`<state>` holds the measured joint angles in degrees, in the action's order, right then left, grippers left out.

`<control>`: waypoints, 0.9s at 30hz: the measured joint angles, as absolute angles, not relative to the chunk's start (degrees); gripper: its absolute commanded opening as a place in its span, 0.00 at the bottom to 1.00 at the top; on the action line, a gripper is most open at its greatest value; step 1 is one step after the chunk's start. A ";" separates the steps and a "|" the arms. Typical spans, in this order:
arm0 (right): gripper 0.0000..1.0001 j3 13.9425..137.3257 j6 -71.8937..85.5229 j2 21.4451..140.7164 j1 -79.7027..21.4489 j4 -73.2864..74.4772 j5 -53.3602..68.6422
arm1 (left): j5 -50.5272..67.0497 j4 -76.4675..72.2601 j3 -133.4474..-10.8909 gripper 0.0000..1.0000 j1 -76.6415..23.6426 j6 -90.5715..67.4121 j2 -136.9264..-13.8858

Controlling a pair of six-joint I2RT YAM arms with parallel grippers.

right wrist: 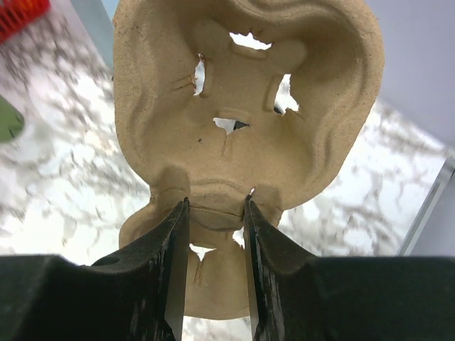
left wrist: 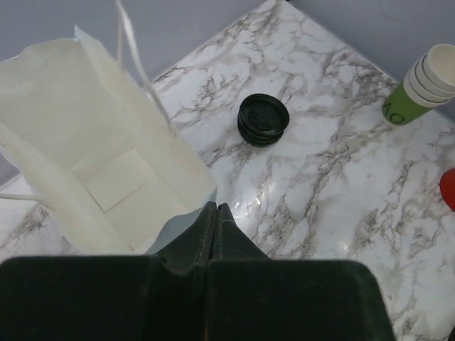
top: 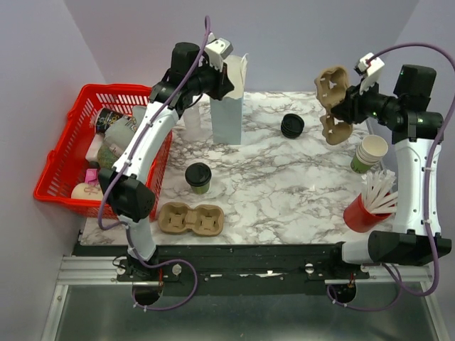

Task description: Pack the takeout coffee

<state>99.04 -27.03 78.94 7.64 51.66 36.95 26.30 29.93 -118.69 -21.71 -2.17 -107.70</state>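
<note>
The coffee point(top: 198, 177) is standing upright on the tabletop point(top: 284, 181), left of centre, with its black lid on. It is sitting well apart from both arms. A second carrier point(top: 192, 219) is lying flat near it, toward the arm bases, and the two are not touching.

The left end effector point(left wrist: 215, 210) is reaching to the far side, where a white paper bag point(top: 229, 114) is standing upright with its mouth open. Its fingers are pressing fully together right at the bag's rim. Whether paper is pinched between them I cannot tell.

The right end effector point(right wrist: 215, 206) is holding a cardboard carrier point(right wrist: 245, 121) up in the air over the right side of the tabletop. It is clamping narrowly on the ridge between the carrier's cup wells, and the carrier is hanging on edge.

A stack of black lids point(top: 292, 126) is resting between the bag and the raised carrier. A cup stack point(top: 370, 154) is standing at the right edge, and a red cup point(top: 362, 213) of white sticks is standing nearer the bases on the same side. A red basket point(top: 60, 153) holding assorted cups is sitting off the left edge.
</note>
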 measured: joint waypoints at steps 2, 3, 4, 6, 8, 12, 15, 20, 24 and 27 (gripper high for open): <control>0.01 101.75 -24.91 78.98 7.51 50.78 38.68 | 26.68 30.11 -116.90 0.37 -22.70 -1.74 -105.21; 0.01 102.69 -24.03 79.02 7.42 50.65 39.38 | 25.89 30.11 -115.98 0.52 -23.20 -1.58 -103.96; 0.01 103.33 -23.24 79.07 7.22 50.52 39.99 | 24.32 30.20 -115.68 0.57 -23.57 -1.74 -103.33; 0.01 103.59 -21.87 79.07 6.70 50.33 40.71 | 19.53 30.13 -115.79 0.61 -24.43 -2.68 -102.85; 0.00 103.07 -20.86 79.07 5.76 50.17 41.06 | 13.30 30.30 -116.86 0.62 -24.36 -3.42 -103.28; 0.01 101.25 -19.46 79.07 4.03 50.17 41.28 | 5.65 30.50 -119.26 0.63 -22.94 -4.95 -105.32; 0.01 101.03 -18.96 79.07 3.75 50.19 41.36 | 2.57 30.59 -119.26 0.64 -22.15 -5.91 -106.41; 0.01 101.03 -18.83 79.07 3.68 50.19 41.36 | 0.16 30.63 -119.98 0.63 -21.71 -6.81 -110.74; 0.01 101.03 -18.87 79.07 3.14 50.19 41.32 | -0.01 30.50 -123.11 0.41 -21.26 -6.76 -116.55; 0.00 101.01 -18.90 79.07 2.94 50.19 41.30 | 0.43 30.50 -124.51 0.18 -20.67 -6.57 -120.31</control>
